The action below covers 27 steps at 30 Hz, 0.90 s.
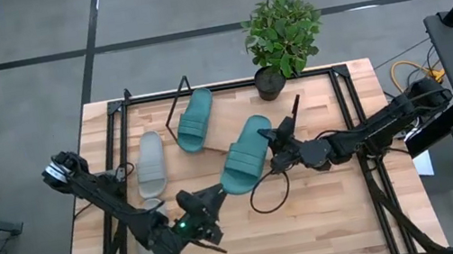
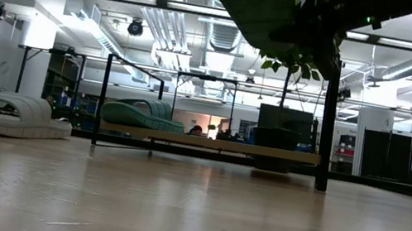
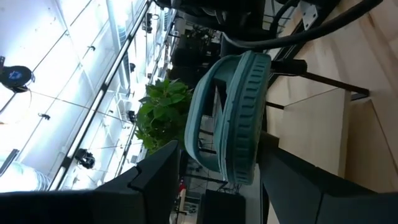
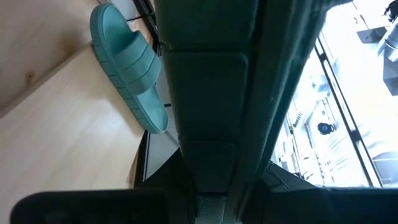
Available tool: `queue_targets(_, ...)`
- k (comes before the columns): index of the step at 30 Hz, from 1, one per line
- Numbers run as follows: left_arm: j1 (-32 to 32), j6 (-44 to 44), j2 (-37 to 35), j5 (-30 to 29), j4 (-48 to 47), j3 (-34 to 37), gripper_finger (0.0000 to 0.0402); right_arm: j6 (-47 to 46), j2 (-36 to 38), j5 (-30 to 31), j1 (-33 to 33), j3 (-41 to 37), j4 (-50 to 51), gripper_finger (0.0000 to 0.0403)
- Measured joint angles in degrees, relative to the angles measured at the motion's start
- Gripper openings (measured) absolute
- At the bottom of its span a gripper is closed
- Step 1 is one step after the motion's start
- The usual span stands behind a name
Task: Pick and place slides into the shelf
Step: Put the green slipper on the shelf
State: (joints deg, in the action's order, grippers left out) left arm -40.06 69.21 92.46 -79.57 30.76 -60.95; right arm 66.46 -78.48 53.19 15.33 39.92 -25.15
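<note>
**Teal slide held above the bench beside the shelf**

Raised over the bench (image 1: 332, 220), a teal slide (image 1: 247, 166) is gripped at one edge by the right hand (image 1: 274, 151), just beside the slanted shelf (image 1: 227, 127). A second teal slide (image 1: 195, 119) is seen resting on that shelf. Two grey slides lie near the bench's left edge. The left hand (image 1: 217, 198) is held open close by. Bare wood is left free toward the near edge.

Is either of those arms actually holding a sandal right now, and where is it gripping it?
Yes. The right gripper holds a teal slide by its side edge, lifted off the table. The left gripper holds nothing.
</note>
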Motion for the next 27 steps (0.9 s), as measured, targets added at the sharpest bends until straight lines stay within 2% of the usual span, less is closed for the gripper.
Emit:
queue_targets(12, 1.61, -4.36, 0.07, 3.04, -1.87, 0.1, 0.0201, 0.0, -0.04, 0.01, 0.0, 0.0, 0.54, 0.0063)
queue_targets(15, 2.27, -9.87, 0.07, 3.43, -9.05, -1.46, 0.0201, 0.04, -0.04, 0.03, 0.0, 0.0, 0.95, 0.0063)
queue_targets(20, 3.07, -22.22, 0.07, 9.73, -27.35, -6.7, 0.0201, 0.07, -0.04, 0.19, 0.0, 0.0, 0.99, 0.0063)
queue_targets(27, 3.37, -23.9, -0.01, 10.54, -29.27, -8.04, 0.02, 0.02, -0.04, 0.37, 0.0, 0.0, 1.03, 0.0063)
